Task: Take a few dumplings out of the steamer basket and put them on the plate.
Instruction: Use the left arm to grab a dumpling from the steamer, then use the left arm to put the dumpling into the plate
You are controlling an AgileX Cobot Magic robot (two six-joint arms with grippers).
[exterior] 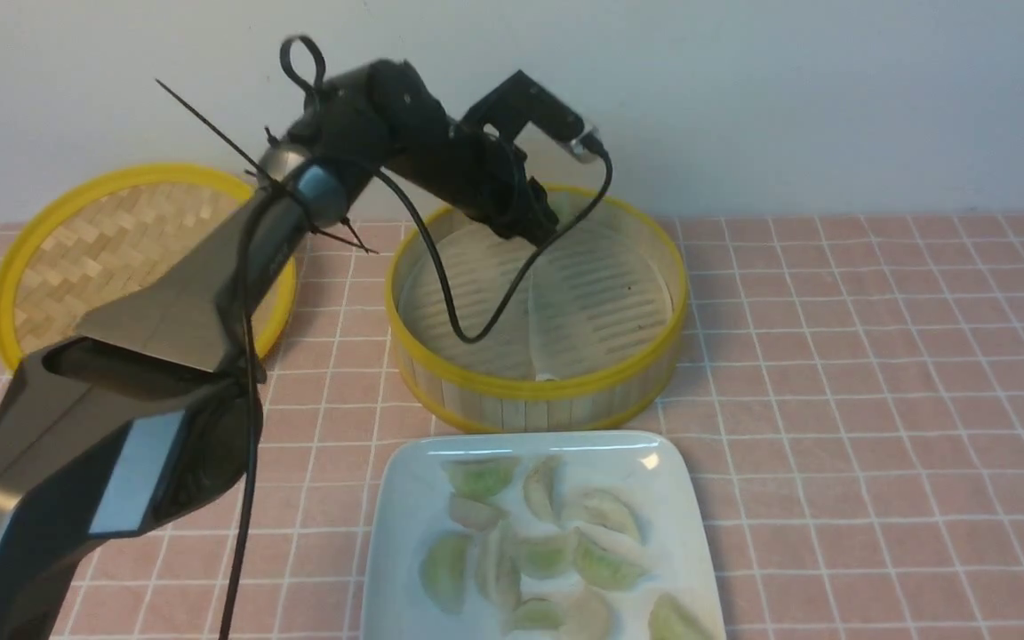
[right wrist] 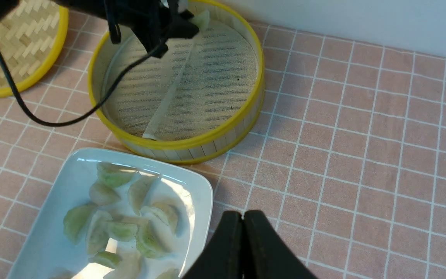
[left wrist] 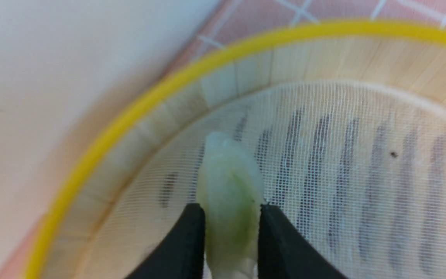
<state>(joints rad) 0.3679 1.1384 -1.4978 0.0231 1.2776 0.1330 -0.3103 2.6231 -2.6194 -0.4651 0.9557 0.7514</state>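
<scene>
1. Yellow-rimmed woven lid (exterior: 143, 253) lies at the left of the front view, with the left arm (exterior: 325, 196) reaching across in front of it
2. Upper centre of that frame, the left end effector (left wrist: 232, 217) points down into the steamer basket (exterior: 534, 388); its black fingertips are drawn in against the two flanks of one dumpling (left wrist: 232, 174), a narrow gap filled by the skin, so I judge it pinched
3. That dumpling is at the basket's far side, near the upper rim in the front view; its long axis runs out from between the fingers, roughly along their reach, and the squeeze crosses its short width
4. The plate (exterior: 405, 569), lower centre of the frame, sits just below the basket with other dumplings (exterior: 543, 556) on it; the next move should be to let this one go onto the basket floor
5. Away to the right, the right end effector (right wrist: 243, 217) has its tips together, holding nothing; the left is much the nearer to this dumpling
</scene>
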